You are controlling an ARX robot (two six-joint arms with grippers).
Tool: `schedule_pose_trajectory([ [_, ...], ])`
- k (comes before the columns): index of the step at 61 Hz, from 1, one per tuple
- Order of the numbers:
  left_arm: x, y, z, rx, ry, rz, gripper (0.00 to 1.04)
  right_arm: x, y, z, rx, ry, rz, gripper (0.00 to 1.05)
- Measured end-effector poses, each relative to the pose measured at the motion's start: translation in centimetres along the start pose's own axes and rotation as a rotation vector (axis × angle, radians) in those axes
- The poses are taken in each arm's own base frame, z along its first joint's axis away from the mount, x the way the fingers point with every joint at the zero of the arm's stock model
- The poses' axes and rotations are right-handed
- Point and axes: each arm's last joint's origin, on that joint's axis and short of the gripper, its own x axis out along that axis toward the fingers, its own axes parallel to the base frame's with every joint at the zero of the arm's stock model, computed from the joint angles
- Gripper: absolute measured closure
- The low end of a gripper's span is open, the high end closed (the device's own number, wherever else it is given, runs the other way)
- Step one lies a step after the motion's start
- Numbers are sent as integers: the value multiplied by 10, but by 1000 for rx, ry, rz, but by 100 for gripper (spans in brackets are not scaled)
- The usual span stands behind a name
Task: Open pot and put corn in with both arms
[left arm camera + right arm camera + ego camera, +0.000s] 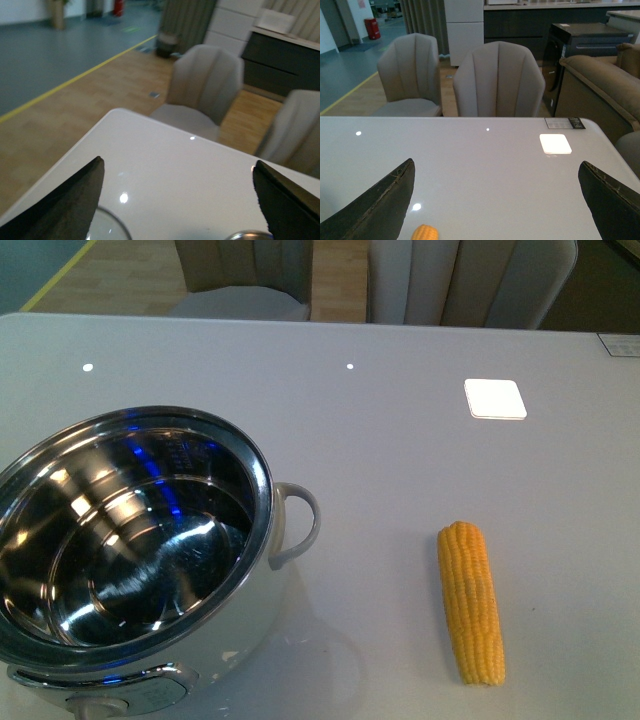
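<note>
you see the pot (256, 624) at the near left of the table (400, 460), open on top, its shiny steel bowl bare inside but for reflections. its white loop handle (311, 516) sticks out to the right. the corn (471, 602) lies flat on the table at the near right, well apart from the pot, its length running near to far. a bright white square (494, 399) shows on the table at the far right, and pale chairs (470, 280) stand past the far edge.

your left gripper (177, 165) hangs over the table with its dark fingers (75, 200) spread wide and nothing between them. your right gripper (496, 163) is also spread wide, holding nothing; the tip of the corn (424, 233) shows on the table below, between its fingers (380, 205).
</note>
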Motion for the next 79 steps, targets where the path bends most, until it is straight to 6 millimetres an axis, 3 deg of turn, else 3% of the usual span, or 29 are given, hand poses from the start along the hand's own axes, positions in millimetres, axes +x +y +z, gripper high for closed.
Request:
schedule_pose_trajectory([
  [10, -15, -29, -16, 51, 8, 1, 74, 0, 0, 0, 0, 0, 0, 9],
  [20, -23, -42, -22, 58, 5, -2, 102, 0, 0, 0, 0, 0, 0, 9],
  [50, -41, -71, -34, 65, -18, -19, 101, 0, 0, 0, 0, 0, -1, 9],
  [79, -55, -71, -38, 65, 13, -13, 101, 0, 0, 0, 0, 0, -1, 9],
])
